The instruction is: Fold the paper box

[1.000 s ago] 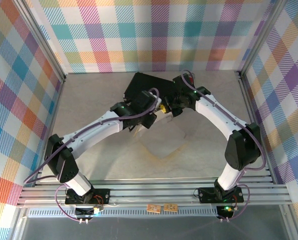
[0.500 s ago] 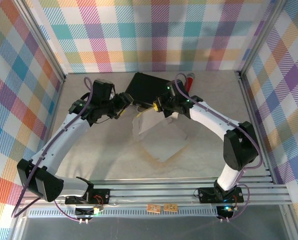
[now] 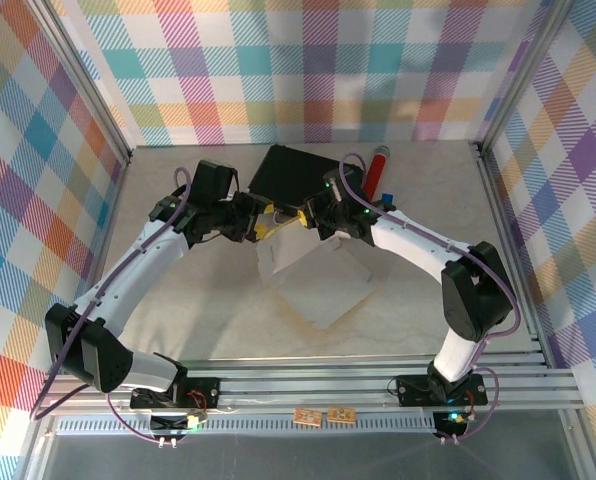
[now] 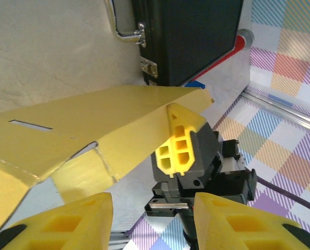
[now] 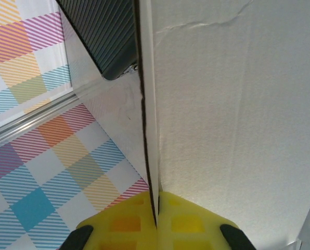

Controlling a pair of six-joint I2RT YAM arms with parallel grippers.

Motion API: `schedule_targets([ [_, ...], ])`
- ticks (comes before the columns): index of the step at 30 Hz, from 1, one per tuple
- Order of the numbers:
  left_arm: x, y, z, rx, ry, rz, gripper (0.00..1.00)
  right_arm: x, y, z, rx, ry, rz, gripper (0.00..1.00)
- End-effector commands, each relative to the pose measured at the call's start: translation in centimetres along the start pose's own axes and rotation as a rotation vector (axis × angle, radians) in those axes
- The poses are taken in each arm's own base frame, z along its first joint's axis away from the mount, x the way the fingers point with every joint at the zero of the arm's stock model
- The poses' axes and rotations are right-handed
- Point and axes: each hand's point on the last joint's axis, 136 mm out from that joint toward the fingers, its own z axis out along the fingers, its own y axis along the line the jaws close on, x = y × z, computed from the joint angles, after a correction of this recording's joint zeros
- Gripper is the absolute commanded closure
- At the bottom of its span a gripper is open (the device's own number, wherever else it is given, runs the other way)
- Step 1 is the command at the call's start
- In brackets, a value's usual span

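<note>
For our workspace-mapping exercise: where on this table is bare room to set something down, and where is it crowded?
Free: the far right corner between the red cylinder and the right rail; the near strip between the yellow, white-backed cardboard paper box and the front rail. Crowded: beside the black rectangular hard case, where both arms meet.

Right gripper (image 5: 156, 221) at bottom centre, yellow fingers (image 5: 191, 224) pinched tight on the paper box (image 5: 233, 104), no gap either side of the sheet. Sheet edge-on, running straight up from the fingers, whitish face spread across the right with a faint crease near the top. Left of it: corner of black case (image 5: 105, 36) up top, metal rail (image 5: 30, 122) and plaid wall (image 5: 35, 172) below.
</note>
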Motion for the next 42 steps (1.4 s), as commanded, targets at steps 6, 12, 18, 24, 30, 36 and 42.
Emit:
schedule_targets([
  [6,0.5,1.5,1.2,-0.072,0.033,-0.031,0.54,0.3,0.7,-0.4,-0.006,-0.001,0.017,1.0],
  [12,1.0,0.9,2.8,-0.064,0.054,-0.028,0.54,0.3,0.7,-0.4,-0.002,0.001,0.02,1.0],
  [18,1.7,1.1,3.0,-0.086,0.061,-0.017,0.54,0.3,0.7,-0.4,-0.002,0.001,0.022,1.0],
  [24,1.3,1.1,4.1,-0.081,0.053,-0.033,0.59,0.5,1.0,-0.6,-0.007,0.008,0.026,1.0],
  [30,1.1,0.4,5.1,-0.086,0.059,-0.023,0.99,0.6,1.2,-1.1,-0.008,0.0,0.028,1.0],
  [36,-0.2,-0.2,3.5,-0.071,0.0,0.03,1.0,0.3,1.0,-1.4,-0.004,-0.017,0.026,1.0],
  [42,-1.2,-0.4,0.8,-0.056,-0.021,0.125,0.52,0.1,-0.3,-1.5,-0.035,-0.012,0.007,1.0],
])
